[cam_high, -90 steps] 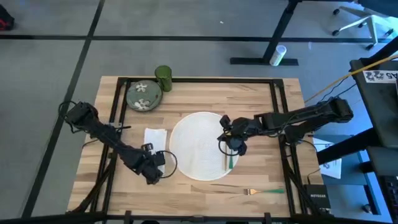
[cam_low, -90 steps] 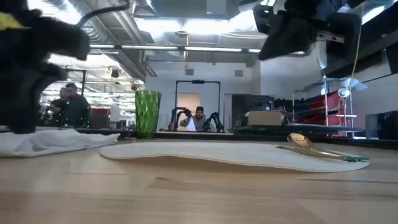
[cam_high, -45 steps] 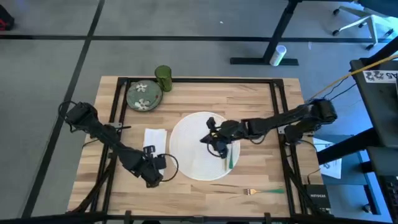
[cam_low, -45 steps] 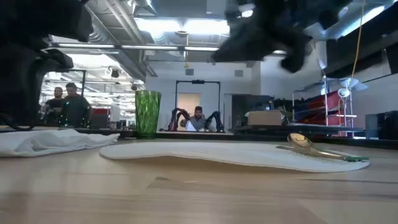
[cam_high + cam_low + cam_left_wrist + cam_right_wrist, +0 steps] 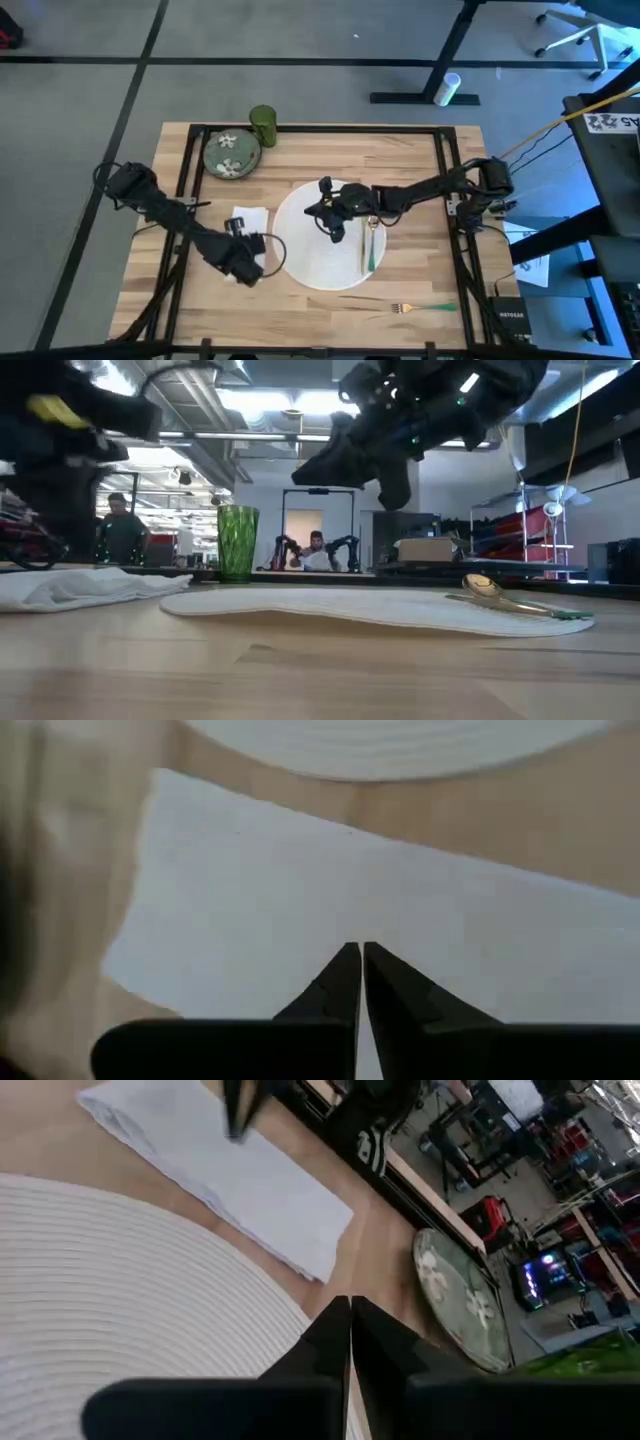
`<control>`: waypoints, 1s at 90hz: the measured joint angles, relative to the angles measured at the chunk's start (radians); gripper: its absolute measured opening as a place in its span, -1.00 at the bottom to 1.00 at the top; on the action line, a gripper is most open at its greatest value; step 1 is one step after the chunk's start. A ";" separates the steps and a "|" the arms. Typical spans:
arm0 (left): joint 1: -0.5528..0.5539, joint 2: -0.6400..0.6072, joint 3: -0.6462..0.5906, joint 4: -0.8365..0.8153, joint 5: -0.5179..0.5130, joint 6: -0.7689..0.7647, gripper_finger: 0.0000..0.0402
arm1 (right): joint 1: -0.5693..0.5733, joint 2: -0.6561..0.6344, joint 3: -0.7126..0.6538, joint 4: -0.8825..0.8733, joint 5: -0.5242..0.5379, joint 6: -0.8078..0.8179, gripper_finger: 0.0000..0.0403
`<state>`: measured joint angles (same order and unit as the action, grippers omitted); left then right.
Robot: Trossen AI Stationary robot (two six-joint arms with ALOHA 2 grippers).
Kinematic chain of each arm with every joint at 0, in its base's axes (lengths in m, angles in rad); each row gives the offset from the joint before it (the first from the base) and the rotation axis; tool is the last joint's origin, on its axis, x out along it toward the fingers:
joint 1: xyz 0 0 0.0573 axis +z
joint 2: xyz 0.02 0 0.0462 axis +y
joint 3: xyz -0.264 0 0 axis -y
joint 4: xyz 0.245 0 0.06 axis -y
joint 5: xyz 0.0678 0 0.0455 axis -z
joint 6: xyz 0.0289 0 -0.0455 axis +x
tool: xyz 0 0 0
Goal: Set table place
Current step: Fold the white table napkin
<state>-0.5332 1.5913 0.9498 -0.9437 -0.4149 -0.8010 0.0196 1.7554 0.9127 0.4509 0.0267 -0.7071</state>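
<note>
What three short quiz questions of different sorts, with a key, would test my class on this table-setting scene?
1. True or false: the spoon lies on the round white placemat.
2. Which item is off the placemat, near the table's front edge? A) fork B) green cup C) plate
3. Fill in: the left pincer hovers over the white ____.

Key:
1. True.
2. A: the fork lies on bare wood; the green cup and floral plate sit at the far left corner.
3. Napkin. The right pincer, shut, is above the placemat.
</note>
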 joint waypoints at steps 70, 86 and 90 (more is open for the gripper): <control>0.117 0.003 -0.143 0.377 0.039 0.165 -1.00 | -0.001 0.000 0.000 -0.005 -0.002 -0.001 -1.00; 0.107 0.003 -0.080 0.258 0.004 0.173 -1.00 | -0.001 0.000 0.000 0.010 -0.002 -0.001 -1.00; 0.100 0.003 -0.054 0.219 -0.004 0.172 -1.00 | -0.001 0.000 0.000 0.027 -0.001 -0.001 -1.00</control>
<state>-0.4332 1.5944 0.8958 -0.7247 -0.4192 -0.6288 0.0189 1.7554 0.9123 0.4775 0.0254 -0.7082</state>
